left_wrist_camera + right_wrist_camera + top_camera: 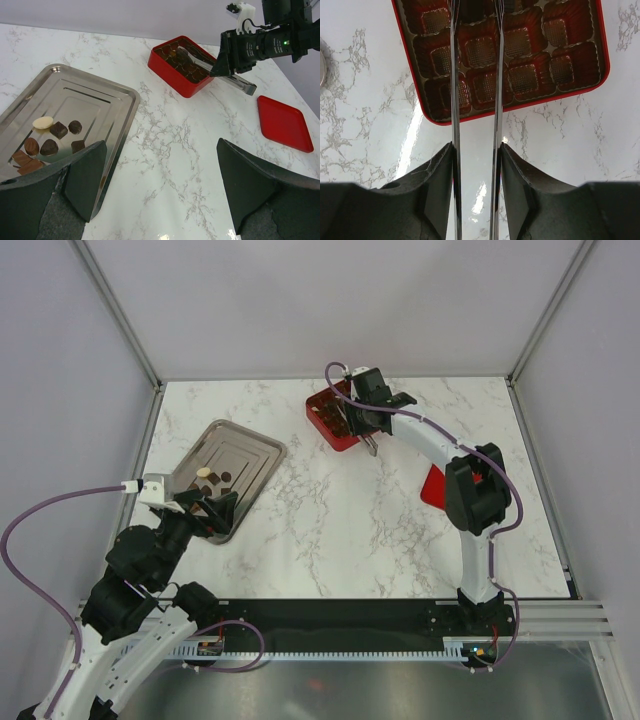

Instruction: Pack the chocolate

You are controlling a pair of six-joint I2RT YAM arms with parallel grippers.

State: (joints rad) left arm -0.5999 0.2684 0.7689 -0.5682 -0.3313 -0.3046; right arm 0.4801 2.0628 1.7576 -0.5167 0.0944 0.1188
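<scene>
— Where is the chocolate (49, 147)?
— On the metal tray (90, 100), at the left of the surface (330, 530). There are several dark brown pieces and one pale cream piece (43, 122), bunched at the tray's near end.
— And the left claw (160, 145)?
— Spread wide, gripping nothing. It hangs at the near end of the tray, close to the pieces.
— The right one?
— The right claw (476, 150) is clamped on a pair of tongs (454, 100), one finger pressing each blade from outside. The blades run parallel with a narrow gap between them, out over the red box (530, 80) at the far side of the surface.
— Is anything in the tongs?
— I cannot tell. Their tips run off the top of the wrist view, and from the other arm's camera they are too small and dark to read.
— Anything else?
— A red lid (282, 122) lies flat on the surface, right of the box and apart from it.
</scene>
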